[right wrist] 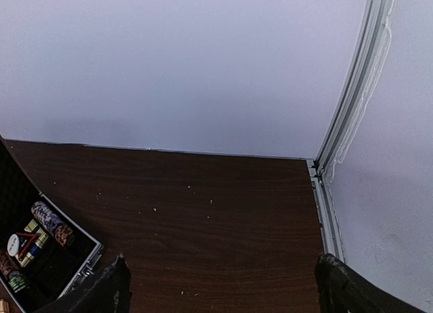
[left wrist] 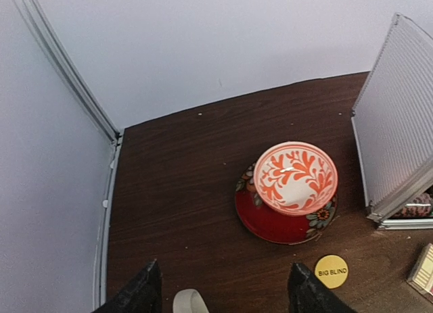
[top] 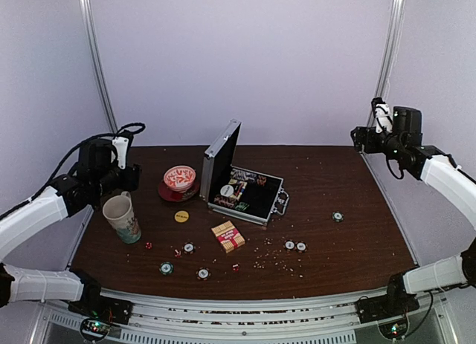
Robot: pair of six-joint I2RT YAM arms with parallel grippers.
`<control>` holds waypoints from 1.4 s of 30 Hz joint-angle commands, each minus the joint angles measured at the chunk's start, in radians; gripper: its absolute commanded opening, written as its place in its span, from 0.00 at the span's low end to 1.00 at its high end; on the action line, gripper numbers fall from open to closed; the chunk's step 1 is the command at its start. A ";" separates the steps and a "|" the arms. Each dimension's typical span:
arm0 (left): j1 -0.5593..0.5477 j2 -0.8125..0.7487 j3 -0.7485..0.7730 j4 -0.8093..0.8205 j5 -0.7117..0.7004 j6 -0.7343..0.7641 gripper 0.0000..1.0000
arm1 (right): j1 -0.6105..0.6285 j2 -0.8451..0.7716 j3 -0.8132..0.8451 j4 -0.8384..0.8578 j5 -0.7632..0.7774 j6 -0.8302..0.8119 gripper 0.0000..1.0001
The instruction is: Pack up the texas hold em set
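Observation:
The silver case [top: 260, 201] lies open at mid-table, its lid [top: 222, 160] upright, with chips and cards in its black inside [right wrist: 47, 225]. The red-yellow card box [top: 227, 236] lies in front of it. The yellow disc [top: 181, 216] [left wrist: 331, 271] lies to the left of the box. Several loose chips [top: 189, 247] and tiny red dice [top: 177, 252] are scattered near the front. My left gripper [top: 128, 182] [left wrist: 223, 289] is open and empty, high above the mug's rim. My right gripper [top: 360, 140] [right wrist: 223, 286] is open and empty, high over the far right of the table.
A patterned mug [top: 123, 218] stands at the left; its rim [left wrist: 189, 301] shows between my left fingers. A red-and-white bowl [top: 179, 177] [left wrist: 295, 176] sits on a red saucer [left wrist: 267, 222] beside the case lid [left wrist: 399, 117]. Crumbs litter the table. Walls enclose the back and sides.

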 commanded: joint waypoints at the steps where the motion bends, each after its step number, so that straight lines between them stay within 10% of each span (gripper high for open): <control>1: -0.053 -0.028 -0.014 0.065 0.137 0.005 0.65 | -0.018 0.041 -0.029 0.032 -0.096 -0.072 0.96; 18: -0.422 0.102 -0.074 0.227 0.161 -0.093 0.79 | 0.139 0.646 0.398 -0.264 -0.255 -0.227 0.62; 42: -0.453 0.262 -0.143 0.378 0.100 -0.265 0.75 | 0.256 1.242 0.946 -0.404 -0.429 -0.128 0.43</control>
